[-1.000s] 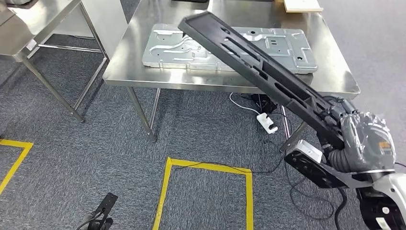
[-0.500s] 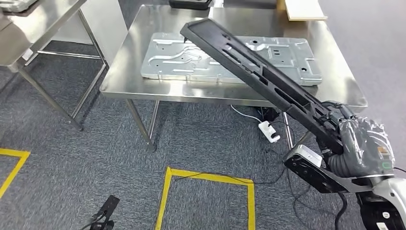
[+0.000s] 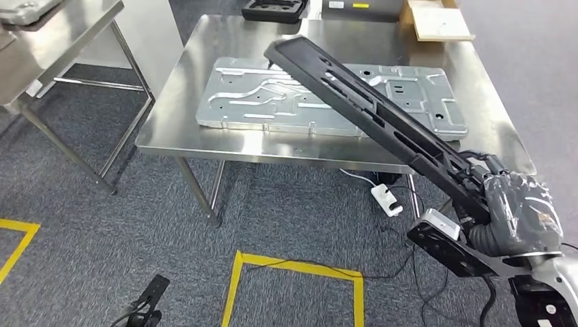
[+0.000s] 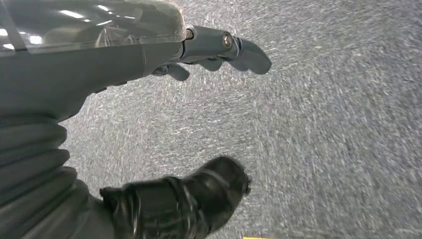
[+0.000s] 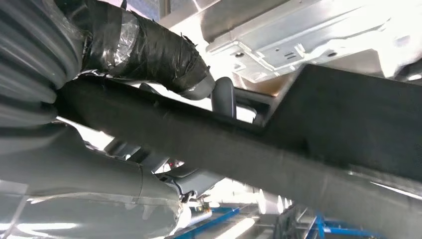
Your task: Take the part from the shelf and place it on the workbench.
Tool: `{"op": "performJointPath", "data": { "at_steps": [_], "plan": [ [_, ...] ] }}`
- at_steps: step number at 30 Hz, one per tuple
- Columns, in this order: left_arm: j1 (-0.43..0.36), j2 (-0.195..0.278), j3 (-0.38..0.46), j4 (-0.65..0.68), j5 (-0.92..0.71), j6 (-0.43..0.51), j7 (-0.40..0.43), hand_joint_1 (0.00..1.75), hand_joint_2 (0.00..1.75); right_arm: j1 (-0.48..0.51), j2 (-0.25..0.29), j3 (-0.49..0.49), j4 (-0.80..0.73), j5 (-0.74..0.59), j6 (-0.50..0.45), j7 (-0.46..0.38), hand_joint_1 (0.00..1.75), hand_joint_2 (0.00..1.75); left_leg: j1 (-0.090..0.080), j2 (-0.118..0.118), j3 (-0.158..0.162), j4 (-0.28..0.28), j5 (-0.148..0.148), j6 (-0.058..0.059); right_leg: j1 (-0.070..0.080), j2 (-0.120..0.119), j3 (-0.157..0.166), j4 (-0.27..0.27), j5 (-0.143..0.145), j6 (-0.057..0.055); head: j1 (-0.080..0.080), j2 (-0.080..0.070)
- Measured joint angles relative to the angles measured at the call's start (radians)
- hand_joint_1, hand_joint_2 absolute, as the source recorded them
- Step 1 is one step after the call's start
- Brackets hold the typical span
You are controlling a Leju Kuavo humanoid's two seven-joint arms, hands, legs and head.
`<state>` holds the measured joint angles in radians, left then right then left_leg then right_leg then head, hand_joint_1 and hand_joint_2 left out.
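Right robot hand [image 3: 512,203] grips near end of long black part [image 3: 368,116]; thumb and fingers wrap around it in right wrist view. Part tilted, far end raised over steel worktop [image 3: 204,129], slanting from lower right toward far left, above the silver metal plate [image 3: 259,102] lying flat on worktop. Cannot tell if far end touches plate. Left robot hand [image 4: 209,47] hangs over grey carpet [image 3: 136,225], fingers apart, holding nothing. Yellow tape square [image 3: 293,269] on floor near worktop. White power strip [image 3: 386,199] under worktop.
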<state>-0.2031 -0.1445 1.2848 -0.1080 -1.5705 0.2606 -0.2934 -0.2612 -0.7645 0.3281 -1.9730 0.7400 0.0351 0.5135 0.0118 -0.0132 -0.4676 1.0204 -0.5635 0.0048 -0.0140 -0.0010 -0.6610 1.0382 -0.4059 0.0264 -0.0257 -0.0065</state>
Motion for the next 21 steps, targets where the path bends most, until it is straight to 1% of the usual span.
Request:
{"op": "performJointPath", "data": {
  "at_steps": [1, 2, 3, 4, 5, 6, 7, 8, 9, 10, 11, 12, 13, 14, 15, 16, 17, 18, 19, 21],
  "plan": [
    [0.000, 0.000, 0.000, 0.000, 0.000, 0.000, 0.000, 0.00, 1.75, 0.001, -0.001, 0.000, 0.000, 0.000, 0.000, 0.000, 1.75, 1.75, 0.000, 0.002, -0.001, 0.017, 0.002, -0.005, -0.002, 0.001, 0.008, -0.002, -0.004, -0.009, 0.000, 0.000],
    [-0.002, -0.001, 0.000, 0.000, 0.000, 0.000, 0.000, 0.00, 1.75, 0.002, -0.002, 0.000, 0.000, 0.000, 0.000, 0.000, 1.75, 1.75, 0.001, 0.003, -0.017, 0.050, 0.000, -0.008, -0.003, 0.001, 0.019, -0.004, -0.009, -0.017, -0.002, 0.000],
    [-0.003, -0.001, 0.000, 0.000, 0.000, 0.000, 0.000, 0.00, 1.75, 0.003, -0.002, 0.000, 0.000, 0.000, 0.000, 0.000, 1.75, 1.75, 0.001, 0.005, -0.045, 0.099, -0.009, -0.011, -0.003, 0.001, 0.029, -0.006, -0.014, -0.023, -0.004, 0.000],
    [-0.003, -0.002, 0.000, 0.000, 0.000, 0.000, 0.000, 0.00, 1.75, 0.004, -0.003, 0.000, 0.000, 0.000, 0.000, 0.000, 1.75, 1.75, 0.002, 0.006, -0.085, 0.161, -0.026, -0.013, -0.002, 0.001, 0.037, -0.007, -0.021, -0.028, -0.005, 0.000],
    [-0.003, -0.002, 0.000, 0.000, 0.000, 0.000, 0.000, 0.00, 1.75, 0.005, -0.003, 0.000, 0.000, 0.000, 0.000, 0.000, 1.75, 1.75, 0.001, 0.006, -0.129, 0.218, -0.052, -0.014, 0.000, 0.002, 0.045, -0.008, -0.029, -0.032, -0.006, 0.000],
    [-0.001, -0.001, 0.000, 0.000, 0.000, 0.000, 0.000, 0.00, 1.75, 0.008, -0.003, 0.000, 0.001, 0.000, 0.000, 0.000, 1.75, 1.75, 0.001, 0.006, -0.168, 0.258, -0.078, -0.015, 0.002, 0.003, 0.054, -0.008, -0.037, -0.033, -0.006, 0.000],
    [0.002, -0.001, 0.000, 0.000, 0.000, 0.000, 0.000, 0.00, 1.75, 0.011, -0.003, 0.000, 0.002, 0.000, 0.000, 0.000, 1.75, 1.75, 0.000, 0.006, -0.196, 0.273, -0.092, -0.013, 0.004, 0.005, 0.065, -0.008, -0.046, -0.034, -0.007, 0.000],
    [0.004, 0.000, 0.000, 0.000, 0.000, 0.000, 0.000, 0.00, 1.75, 0.014, -0.003, 0.000, 0.002, 0.000, 0.000, 0.000, 1.75, 1.75, -0.001, 0.006, -0.209, 0.256, -0.085, -0.009, 0.007, 0.006, 0.078, -0.008, -0.055, -0.035, -0.006, 0.000],
    [0.005, 0.000, 0.000, 0.000, 0.000, 0.000, 0.000, 0.00, 1.75, 0.016, -0.003, 0.000, 0.003, 0.000, 0.001, 0.000, 1.75, 1.75, -0.004, 0.006, -0.209, 0.211, -0.051, -0.003, 0.009, 0.007, 0.092, -0.008, -0.065, -0.035, -0.006, 0.000],
    [0.005, 0.000, 0.000, 0.000, 0.000, 0.000, -0.001, 0.00, 1.75, 0.018, -0.003, 0.000, 0.004, 0.000, 0.001, 0.000, 1.75, 1.75, -0.008, 0.006, -0.200, 0.148, 0.006, 0.007, 0.011, 0.007, 0.104, -0.008, -0.075, -0.034, -0.006, 0.000],
    [0.006, 0.001, 0.000, 0.000, 0.000, 0.000, -0.001, 0.00, 1.75, 0.019, -0.003, 0.000, 0.005, -0.001, 0.002, 0.000, 1.75, 1.75, -0.013, 0.005, -0.191, 0.097, 0.054, 0.016, 0.014, 0.008, 0.116, -0.008, -0.084, -0.033, -0.004, 0.000],
    [0.006, 0.002, 0.000, 0.000, 0.000, 0.000, -0.001, 0.00, 1.75, 0.021, -0.003, 0.000, 0.006, -0.001, 0.002, 0.000, 1.75, 1.75, -0.018, 0.002, -0.183, 0.060, 0.079, 0.024, 0.015, 0.010, 0.124, -0.008, -0.093, -0.028, -0.003, 0.000],
    [0.007, 0.003, 0.000, 0.000, 0.000, 0.000, -0.001, 0.00, 1.75, 0.023, -0.003, 0.000, 0.007, -0.002, 0.003, 0.000, 1.75, 1.75, -0.022, -0.001, -0.177, 0.040, 0.094, 0.031, 0.016, 0.013, 0.131, -0.007, -0.099, -0.023, -0.002, 0.000],
    [0.008, 0.004, 0.000, 0.000, 0.000, 0.000, -0.001, 0.00, 1.75, 0.025, -0.004, -0.001, 0.008, -0.003, 0.004, 0.000, 1.75, 1.75, -0.024, -0.004, -0.173, 0.035, 0.092, 0.035, 0.017, 0.015, 0.137, -0.002, -0.100, -0.017, -0.001, 0.000],
    [0.007, 0.004, 0.000, 0.000, 0.000, 0.000, -0.001, 0.00, 1.75, 0.027, -0.006, -0.002, 0.010, -0.003, 0.006, 0.000, 1.75, 1.75, -0.023, -0.005, -0.162, 0.026, 0.095, 0.039, 0.017, 0.017, 0.139, 0.004, -0.100, -0.012, -0.001, 0.000],
    [0.007, 0.004, 0.000, 0.000, 0.000, 0.000, -0.002, 0.00, 1.75, 0.029, -0.008, -0.002, 0.011, -0.004, 0.008, 0.000, 1.75, 1.75, -0.020, -0.004, -0.149, 0.018, 0.108, 0.044, 0.017, 0.016, 0.141, 0.016, -0.102, -0.008, -0.001, 0.000],
    [0.005, 0.004, 0.000, 0.000, 0.000, -0.001, -0.002, 0.00, 1.75, 0.030, -0.011, -0.003, 0.014, -0.004, 0.010, 0.000, 1.75, 1.75, -0.018, -0.003, -0.138, 0.013, 0.113, 0.048, 0.017, 0.014, 0.136, 0.036, -0.110, -0.003, 0.001, 0.000],
    [0.003, 0.004, 0.000, 0.000, 0.000, -0.001, -0.002, 0.00, 1.75, 0.031, -0.013, -0.004, 0.016, -0.004, 0.013, 0.000, 1.75, 1.75, -0.016, -0.001, -0.128, 0.011, 0.112, 0.052, 0.015, 0.013, 0.119, 0.068, -0.129, 0.001, 0.002, 0.000],
    [0.001, 0.004, 0.000, 0.000, 0.000, -0.001, -0.002, 0.00, 1.75, 0.032, -0.015, -0.005, 0.018, -0.004, 0.014, 0.000, 1.75, 1.75, -0.015, 0.001, -0.124, 0.010, 0.109, 0.055, 0.012, 0.011, 0.092, 0.115, -0.153, 0.007, 0.003, 0.000],
    [0.000, 0.004, 0.000, 0.000, 0.000, -0.001, -0.002, 0.00, 1.75, 0.037, -0.016, -0.006, 0.022, -0.005, 0.016, 0.000, 1.75, 1.75, -0.015, 0.002, -0.120, 0.011, 0.100, 0.057, 0.006, 0.010, 0.016, 0.221, -0.200, 0.017, 0.004, 0.000]
  ]
}}
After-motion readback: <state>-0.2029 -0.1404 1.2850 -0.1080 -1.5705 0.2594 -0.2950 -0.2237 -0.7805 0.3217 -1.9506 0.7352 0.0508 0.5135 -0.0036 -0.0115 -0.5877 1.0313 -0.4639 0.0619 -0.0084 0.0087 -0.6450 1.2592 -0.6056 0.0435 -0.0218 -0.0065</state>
